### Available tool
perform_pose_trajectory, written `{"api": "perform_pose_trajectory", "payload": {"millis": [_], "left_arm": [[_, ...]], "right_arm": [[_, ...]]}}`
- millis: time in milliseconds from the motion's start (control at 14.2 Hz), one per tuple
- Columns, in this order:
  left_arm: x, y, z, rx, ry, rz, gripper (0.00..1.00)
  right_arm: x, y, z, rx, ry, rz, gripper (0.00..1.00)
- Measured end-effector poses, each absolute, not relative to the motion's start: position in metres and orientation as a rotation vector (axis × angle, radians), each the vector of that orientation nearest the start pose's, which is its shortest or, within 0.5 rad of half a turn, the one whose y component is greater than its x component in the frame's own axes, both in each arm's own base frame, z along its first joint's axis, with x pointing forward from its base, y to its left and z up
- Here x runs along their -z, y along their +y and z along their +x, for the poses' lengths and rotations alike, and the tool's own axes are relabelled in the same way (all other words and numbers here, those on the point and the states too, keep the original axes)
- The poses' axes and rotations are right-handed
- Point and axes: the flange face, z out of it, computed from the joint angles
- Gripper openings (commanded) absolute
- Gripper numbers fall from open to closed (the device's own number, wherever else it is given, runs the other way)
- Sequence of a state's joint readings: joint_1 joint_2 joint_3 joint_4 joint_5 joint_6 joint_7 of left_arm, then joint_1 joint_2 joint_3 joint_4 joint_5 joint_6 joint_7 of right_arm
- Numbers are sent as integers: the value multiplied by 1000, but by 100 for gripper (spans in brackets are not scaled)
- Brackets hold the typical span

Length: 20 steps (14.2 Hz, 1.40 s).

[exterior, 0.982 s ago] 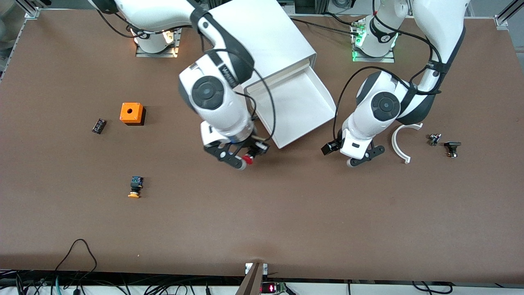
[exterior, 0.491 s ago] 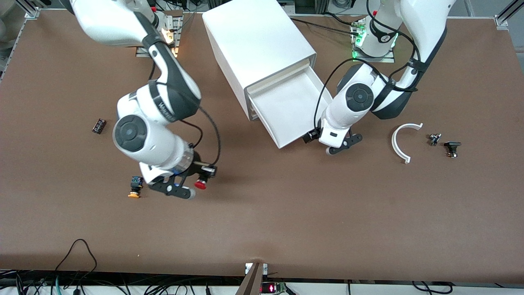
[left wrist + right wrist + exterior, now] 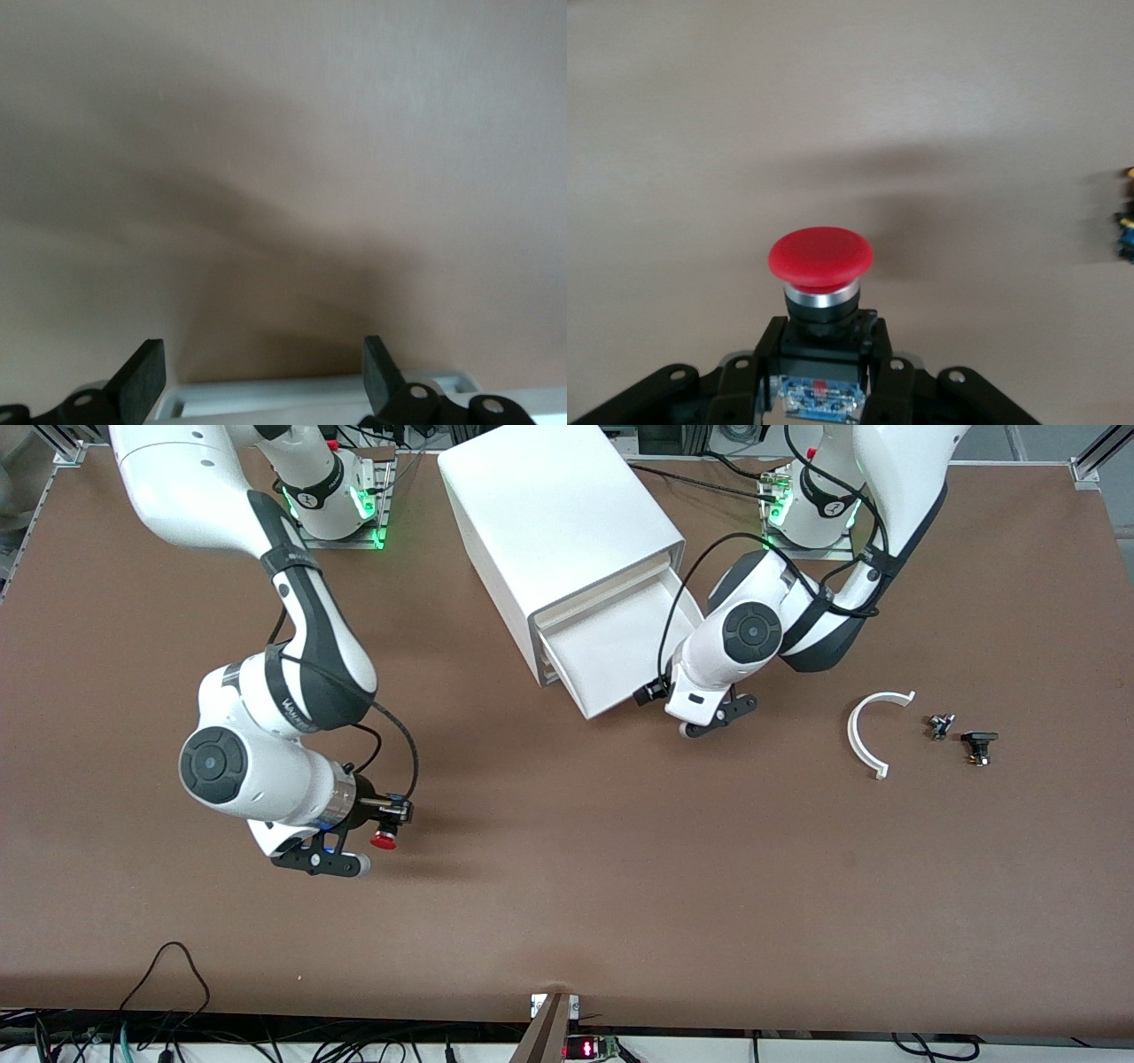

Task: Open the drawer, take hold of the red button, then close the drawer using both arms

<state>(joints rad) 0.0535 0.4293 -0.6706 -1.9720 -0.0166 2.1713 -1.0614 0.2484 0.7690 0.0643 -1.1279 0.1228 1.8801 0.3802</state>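
We see only part of the drawer (image 3: 620,657); its rear sits inside the cabinet (image 3: 549,522), and the left arm covers one front corner; in the left wrist view only its white edge shows. The left gripper (image 3: 706,722) is at that front, fingers spread wide, holding nothing. The right gripper (image 3: 354,849) hangs over bare table (image 3: 620,886), clamped on the button (image 3: 821,266) — red cap pointing out past the fingertips, blue end between the fingers.

Drawer (image 3: 620,657) juts from cabinet (image 3: 554,522) toward 5 o'clock; left gripper (image 3: 704,722) at its front; curved piece (image 3: 864,735) toward left arm's end; right gripper (image 3: 359,849) with button (image 3: 384,840) over table (image 3: 620,886) at 8 o'clock.
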Motion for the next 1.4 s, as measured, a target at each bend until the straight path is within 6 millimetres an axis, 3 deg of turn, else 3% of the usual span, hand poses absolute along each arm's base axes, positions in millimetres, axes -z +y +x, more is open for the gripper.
{"api": "perform_pose_trajectory", "payload": {"millis": [211, 632, 912, 1263, 1404], "left_arm": [[-287, -351, 474, -548, -698, -3087, 98], [-283, -376, 446, -726, -680, -3066, 99], [-281, -386, 434, -785, -655, -3044, 99], [-279, -395, 424, -818, -634, -3035, 99], [-277, -396, 423, -825, -631, -3032, 99]], "right_arm": [[-324, 193, 729, -118, 150, -2991, 0], [-263, 154, 730, -150, 146, -3017, 0], [-236, 121, 726, -173, 141, -3022, 0], [-204, 104, 716, -179, 147, -3023, 0], [-195, 105, 712, -182, 141, -3023, 20]]}}
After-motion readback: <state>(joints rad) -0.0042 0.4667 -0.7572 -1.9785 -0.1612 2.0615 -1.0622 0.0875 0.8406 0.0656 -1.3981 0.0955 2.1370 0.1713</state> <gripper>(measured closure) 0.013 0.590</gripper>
